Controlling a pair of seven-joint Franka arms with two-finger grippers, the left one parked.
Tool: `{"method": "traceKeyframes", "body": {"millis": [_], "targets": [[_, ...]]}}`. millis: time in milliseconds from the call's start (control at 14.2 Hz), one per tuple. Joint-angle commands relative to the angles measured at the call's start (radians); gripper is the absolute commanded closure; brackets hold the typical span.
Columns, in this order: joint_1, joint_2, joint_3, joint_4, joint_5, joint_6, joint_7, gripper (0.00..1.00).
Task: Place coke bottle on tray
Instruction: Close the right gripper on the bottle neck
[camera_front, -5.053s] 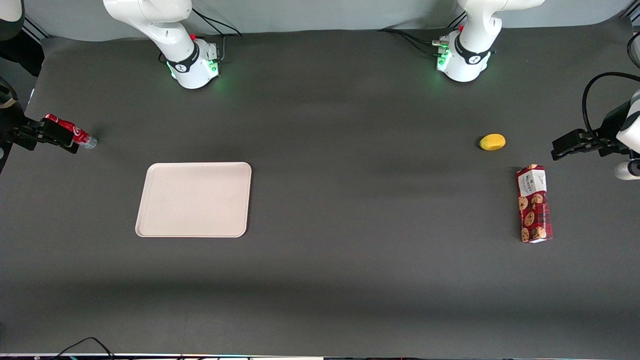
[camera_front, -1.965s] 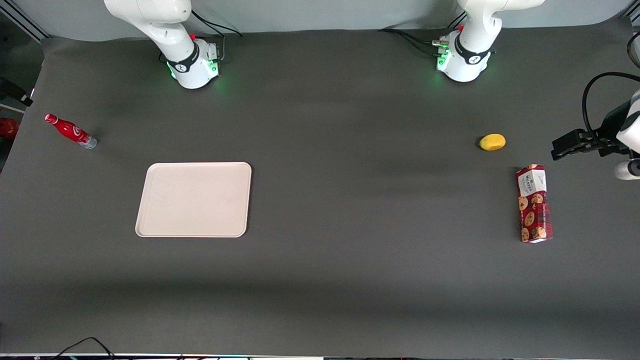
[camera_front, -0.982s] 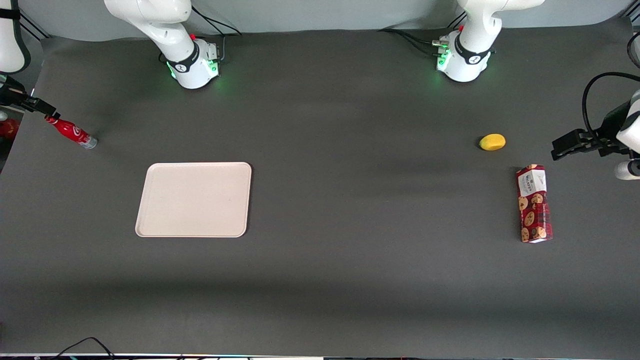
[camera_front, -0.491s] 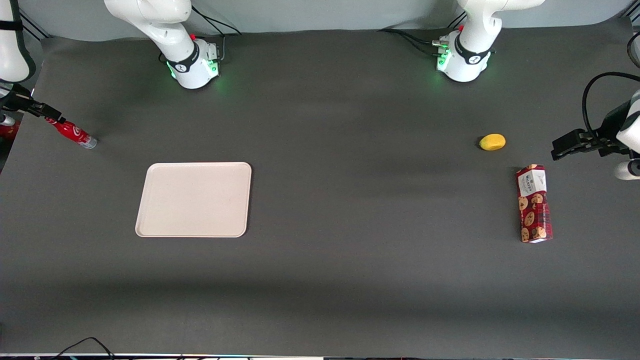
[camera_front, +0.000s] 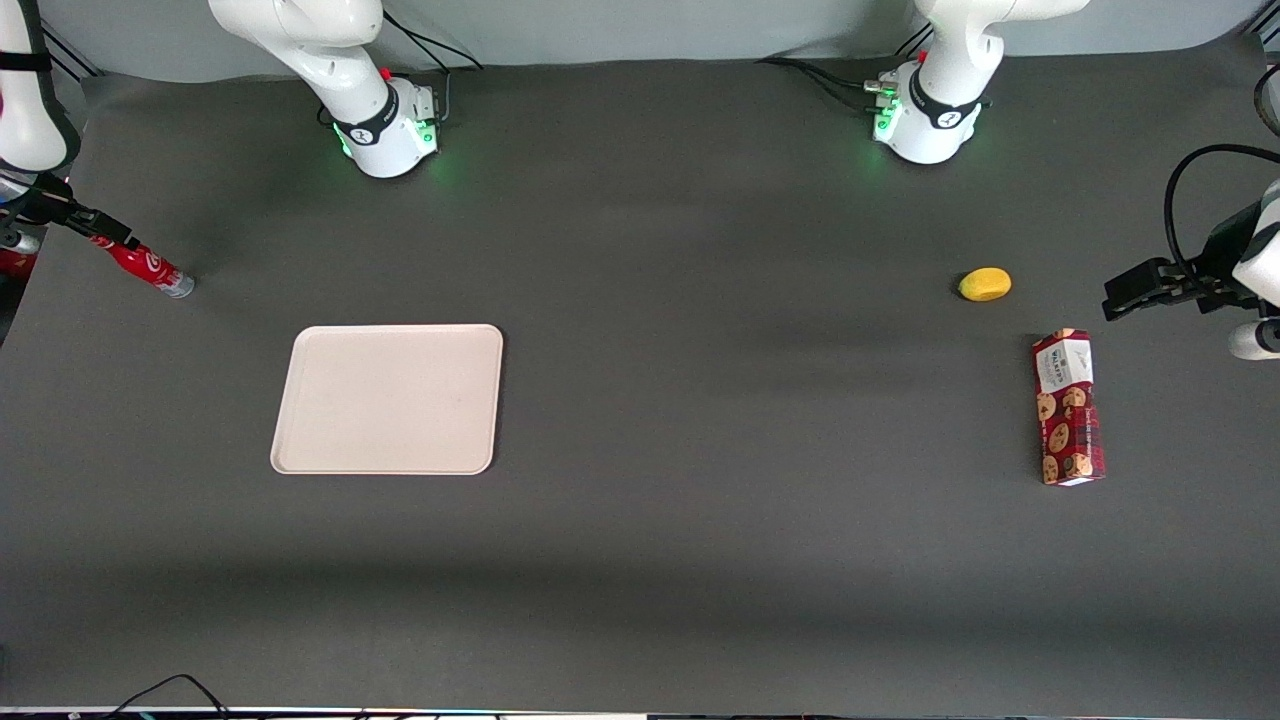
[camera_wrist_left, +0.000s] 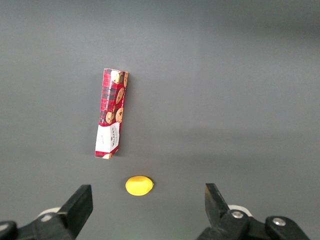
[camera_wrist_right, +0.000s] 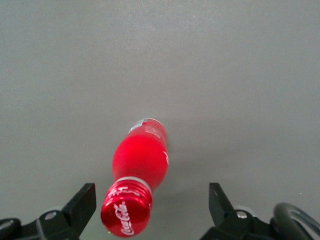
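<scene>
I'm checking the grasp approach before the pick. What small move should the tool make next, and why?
Probably a short descent, then close. The tool hangs open above the coke bottle, whose cap sits between the fingers but nearer one of them, and nothing is gripped yet. Centring slightly while lowering would let both fingers meet the neck. The bottle stands upright on the table, apart from the tray.

So my table (camera_front: 700, 560) is just one big dark grey matte sheet, with a pale grey wall (camera_front: 640, 30) at its edge farthest from the front camera. Soft light, faint shadow bands. My gripper (camera_front: 108, 234) hangs spread-fingered at the working arm's end.
</scene>
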Motion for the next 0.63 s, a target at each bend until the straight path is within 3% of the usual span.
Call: {"method": "traceKeyframes", "body": {"millis": [0,70,211,351,421,491,561], "targets": [[-0.006,0.001,-0.003,-0.008,0.027,0.026,-0.040,0.00],[-0.007,0.001,-0.003,-0.010,0.027,0.028,-0.040,0.02],[-0.006,0.003,-0.003,-0.008,0.027,0.028,-0.040,0.28],[-0.006,0.004,-0.003,-0.008,0.027,0.036,-0.042,0.61],[-0.006,0.004,-0.003,-0.008,0.027,0.036,-0.042,0.86],[-0.004,0.004,-0.003,-0.008,0.027,0.036,-0.042,1.00],[-0.003,0.004,-0.003,-0.008,0.027,0.036,-0.042,1.00]]}}
